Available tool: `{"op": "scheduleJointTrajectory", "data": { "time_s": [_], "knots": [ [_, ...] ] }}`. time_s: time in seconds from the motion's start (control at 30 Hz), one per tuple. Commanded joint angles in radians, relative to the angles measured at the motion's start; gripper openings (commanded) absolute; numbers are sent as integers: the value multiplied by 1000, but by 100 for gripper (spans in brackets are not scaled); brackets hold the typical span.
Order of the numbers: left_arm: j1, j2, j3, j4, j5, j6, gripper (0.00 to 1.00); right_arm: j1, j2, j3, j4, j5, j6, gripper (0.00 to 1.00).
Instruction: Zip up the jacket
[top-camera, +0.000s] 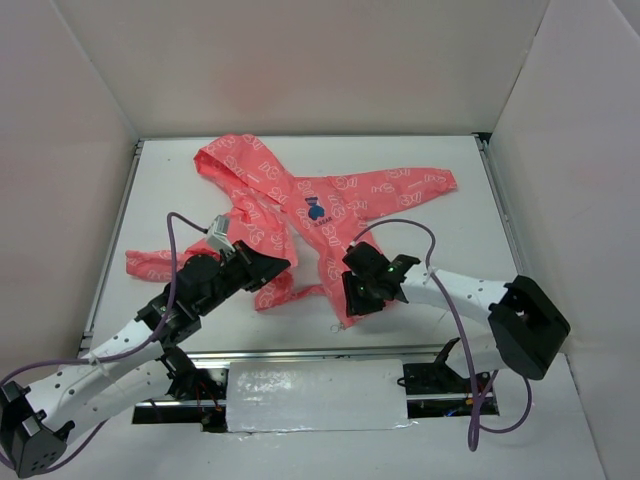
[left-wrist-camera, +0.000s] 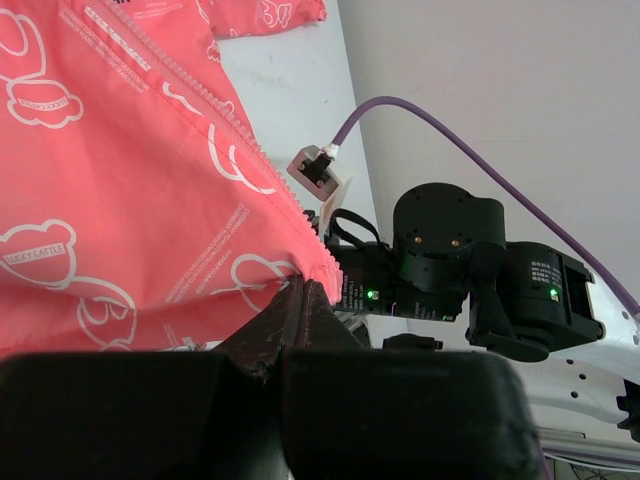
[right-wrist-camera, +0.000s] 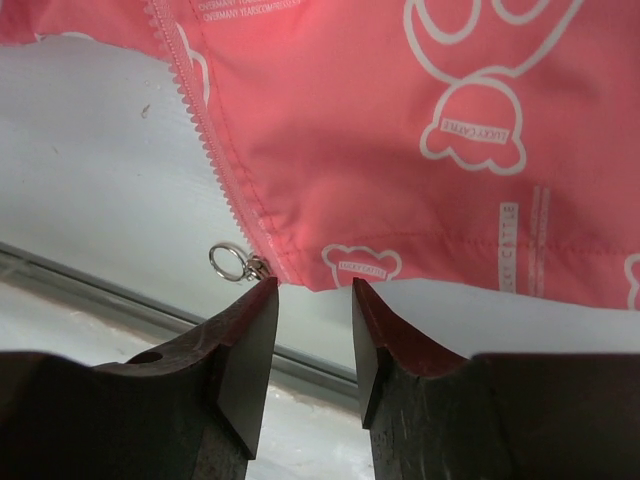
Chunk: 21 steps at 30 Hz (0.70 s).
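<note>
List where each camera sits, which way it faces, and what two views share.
Top external: above and behind the arms, looking down at the jacket on the table; the left arm and right arm show.
Left wrist: on the left arm, looking along its shut fingers at the hem they pinch; the right arm shows beyond.
Right wrist: on the right arm, looking past its open fingers at the hem and a zip ring.
Shared: both wrist views show the jacket's zip teeth.

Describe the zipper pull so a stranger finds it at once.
Start at the coral-pink jacket on the table. Follow its zipper teeth down to the hem nearest the arms. There, by the fingers of the right gripper, lies the zipper pull: a small silver ring, shiny against pink teeth and fabric.
</note>
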Motion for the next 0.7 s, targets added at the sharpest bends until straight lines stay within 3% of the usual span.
{"op": "scheduleJointTrajectory", "data": {
  "time_s": [0.0,0.43,0.67],
  "knots": [
    [0,-9,4,34,2,11,0,13,14,34,25,17,-35,44],
    [0,-32,-10,26,-6,1,0,73,115,27,35,83,39,42],
    [0,-42,-9,18,-11,1,0,79,161,17,47,118,74,30]
  ]
}}
